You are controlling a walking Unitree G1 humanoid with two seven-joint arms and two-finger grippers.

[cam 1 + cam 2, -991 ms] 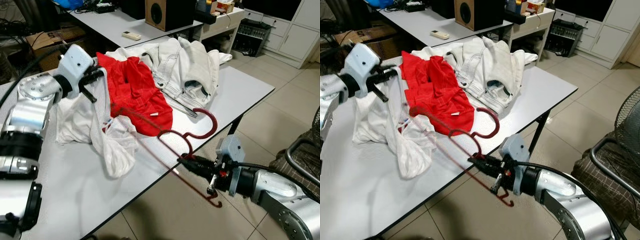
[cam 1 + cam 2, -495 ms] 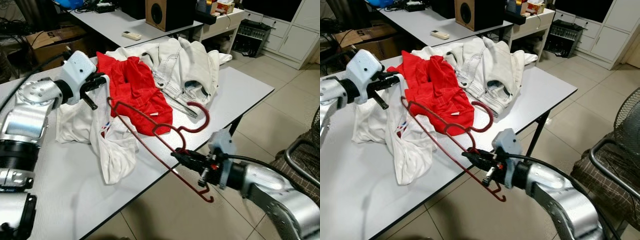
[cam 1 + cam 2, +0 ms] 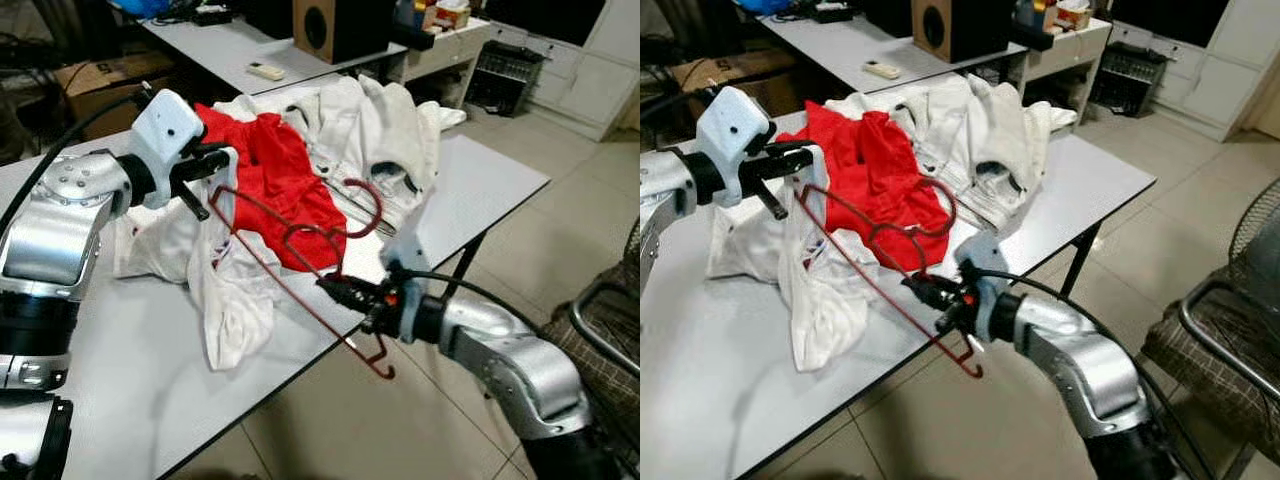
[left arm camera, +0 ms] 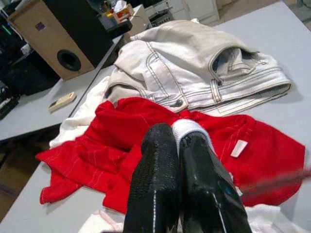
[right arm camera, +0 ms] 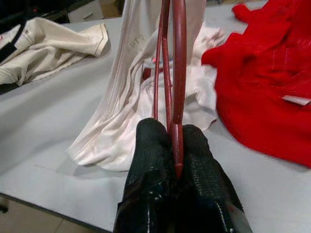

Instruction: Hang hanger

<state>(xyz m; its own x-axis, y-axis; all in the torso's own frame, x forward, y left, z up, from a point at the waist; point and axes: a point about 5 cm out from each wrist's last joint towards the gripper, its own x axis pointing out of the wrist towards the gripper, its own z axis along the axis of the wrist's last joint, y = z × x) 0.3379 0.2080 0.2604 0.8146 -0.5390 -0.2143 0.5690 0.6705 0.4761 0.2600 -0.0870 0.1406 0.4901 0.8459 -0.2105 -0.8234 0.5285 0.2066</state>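
Note:
My right gripper [image 3: 335, 287] is shut on the upper part of a dark red wire hanger [image 5: 179, 73] at the table's front edge. The hanger tilts up over the clothes, its hook [image 3: 372, 203] above the red garment [image 3: 285, 180]. My left gripper [image 3: 222, 157] is shut on a fold of a white garment [image 3: 225, 300] and holds it up off the table; the pinched white cloth [image 4: 187, 127] shows between its fingers. The hanger's far corner sits just below the left gripper, beside the lifted cloth. White jeans [image 3: 390, 130] lie behind the red garment.
The clothes lie on a grey table [image 3: 480, 180] whose front edge borders tiled floor. Behind it stands a second table with a remote [image 3: 265, 70] and a speaker [image 3: 330, 25]. A chair frame [image 3: 600, 300] is at the right, and a cardboard box [image 3: 95, 85] at the back left.
My right gripper has carried the hanger left toward the lifted white garment, so its hook is now over the clothes. My left gripper has shifted slightly right, still holding the cloth.

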